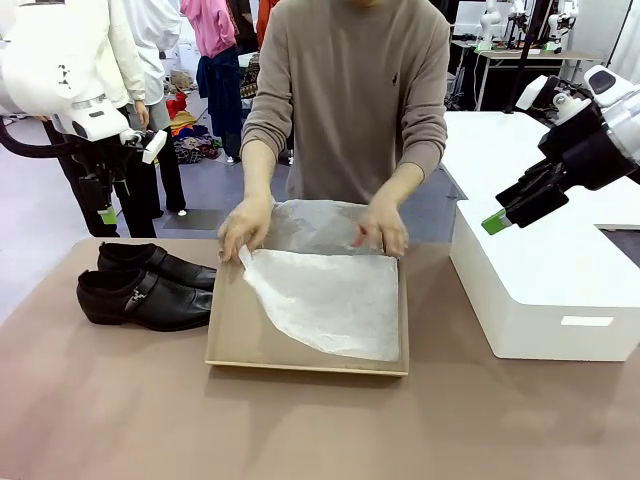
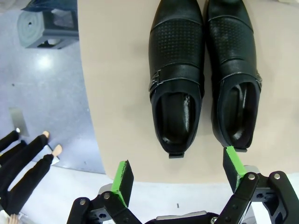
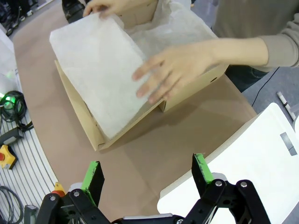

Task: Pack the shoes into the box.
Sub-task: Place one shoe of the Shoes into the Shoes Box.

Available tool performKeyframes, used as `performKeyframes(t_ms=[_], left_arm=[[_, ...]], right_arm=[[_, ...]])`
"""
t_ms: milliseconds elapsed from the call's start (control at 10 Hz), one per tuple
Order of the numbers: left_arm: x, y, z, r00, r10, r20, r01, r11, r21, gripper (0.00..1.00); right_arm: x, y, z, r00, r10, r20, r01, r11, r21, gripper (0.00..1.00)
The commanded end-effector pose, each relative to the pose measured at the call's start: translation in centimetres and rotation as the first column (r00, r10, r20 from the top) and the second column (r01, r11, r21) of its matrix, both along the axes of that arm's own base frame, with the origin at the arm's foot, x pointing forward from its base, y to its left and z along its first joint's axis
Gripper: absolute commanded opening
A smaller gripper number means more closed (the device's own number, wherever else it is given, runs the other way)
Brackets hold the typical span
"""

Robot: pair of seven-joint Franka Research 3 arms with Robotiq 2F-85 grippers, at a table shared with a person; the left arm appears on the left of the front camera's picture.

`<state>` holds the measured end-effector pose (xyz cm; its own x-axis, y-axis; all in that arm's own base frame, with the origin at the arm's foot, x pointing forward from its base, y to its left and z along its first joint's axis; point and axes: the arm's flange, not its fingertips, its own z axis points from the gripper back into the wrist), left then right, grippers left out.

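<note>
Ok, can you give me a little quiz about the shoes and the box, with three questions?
1. True or false: the black dress shoes are already inside the cardboard shoebox.
2. Fill the gap: the left pincer, with its jaws open, hangs above the ___.
3. Pick one: what are the person's hands touching? A) the white tissue paper B) the shoes C) the left pincer

Key
1. False. They stand side by side on the table, beside the shoebox.
2. Shoes.
3. A.
</note>
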<state>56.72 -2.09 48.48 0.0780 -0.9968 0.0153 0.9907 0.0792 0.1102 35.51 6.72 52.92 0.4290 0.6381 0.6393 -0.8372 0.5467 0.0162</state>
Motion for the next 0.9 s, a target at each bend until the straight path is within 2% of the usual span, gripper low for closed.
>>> performKeyframes(t_ms=[0, 400, 800], left_arm=[[0.8, 0.4, -0.4, 1.0, 0.001, -0.017, -0.001, 1.0, -0.019, 1.0], [4.3, 0.9, -1.7, 0.999, -0.013, -0.044, 0.012, 0.999, -0.03, 1.0], [6.2, 0.8, -4.4, 0.999, 0.012, -0.048, -0.013, 0.999, -0.029, 1.0]], right_arm=[[0.1, 0.0, 0.0, 1.0, 0.005, 0.003, -0.005, 1.0, 0.013, 1.0], [0.1, 0.0, 0.0, 1.0, 0.005, 0.003, -0.005, 1.0, 0.013, 1.0], [0.1, 0.0, 0.0, 1.0, 0.005, 0.003, -0.005, 1.0, 0.013, 1.0]])
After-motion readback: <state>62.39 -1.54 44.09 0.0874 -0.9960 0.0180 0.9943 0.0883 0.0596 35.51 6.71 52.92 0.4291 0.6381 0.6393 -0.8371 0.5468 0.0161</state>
